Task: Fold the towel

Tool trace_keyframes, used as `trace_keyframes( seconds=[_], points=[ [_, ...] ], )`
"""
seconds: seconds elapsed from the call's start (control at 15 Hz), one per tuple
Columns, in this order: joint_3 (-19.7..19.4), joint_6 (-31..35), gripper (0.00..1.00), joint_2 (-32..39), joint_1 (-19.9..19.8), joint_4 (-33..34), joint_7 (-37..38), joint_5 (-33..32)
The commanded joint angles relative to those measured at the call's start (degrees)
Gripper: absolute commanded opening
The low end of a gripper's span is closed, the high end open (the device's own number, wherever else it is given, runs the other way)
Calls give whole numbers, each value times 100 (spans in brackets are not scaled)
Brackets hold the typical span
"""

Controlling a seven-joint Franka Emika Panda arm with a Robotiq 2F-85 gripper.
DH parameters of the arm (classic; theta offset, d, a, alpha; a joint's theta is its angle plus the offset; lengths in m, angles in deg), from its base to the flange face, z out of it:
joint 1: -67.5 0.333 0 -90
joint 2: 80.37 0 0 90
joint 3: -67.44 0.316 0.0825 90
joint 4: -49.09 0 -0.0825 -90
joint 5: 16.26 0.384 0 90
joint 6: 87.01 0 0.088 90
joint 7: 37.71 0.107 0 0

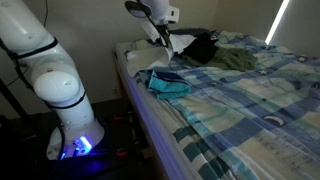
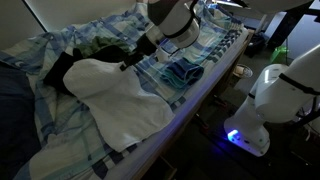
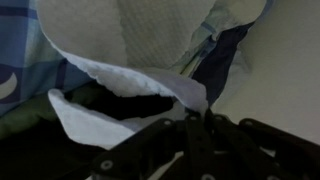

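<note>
The towel (image 2: 115, 105) lay spread and rumpled on the bed (image 1: 135, 100), over a blue plaid sheet (image 1: 250, 110), reaching close to the near edge in an exterior view. The pincer (image 2: 130, 63) was at the towel's far edge, its dark fingers pointing down into the cloth. In the wrist view the pincer (image 3: 197, 118) had its fingers drawn together on a corner of the towel (image 3: 130, 40), with that edge raised off the layer below and a dark gap showing under it. A second white fold showed beneath the gap.

A teal cloth (image 2: 182, 72) lay bunched just beside the towel, near the bed's edge; it showed in both exterior views (image 1: 168, 85). A dark garment (image 1: 200, 48) lay behind the pincer (image 1: 160, 38), touching an olive garment (image 1: 237, 62) farther along the sheet. The arm's white base (image 2: 265, 100) stood beside the bed, with a blue light glowing at its foot.
</note>
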Motion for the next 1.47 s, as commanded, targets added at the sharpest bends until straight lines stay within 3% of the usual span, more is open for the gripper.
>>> trace_keyframes(
  seconds=[0.0,0.67,1.4],
  points=[
    [-13,-207,1,-814,81,-625,-2,-33],
    [21,-1200,1,-1183,197,-1335,136,-84],
    [38,-1381,5,-993,159,-1364,26,-209]
  ],
)
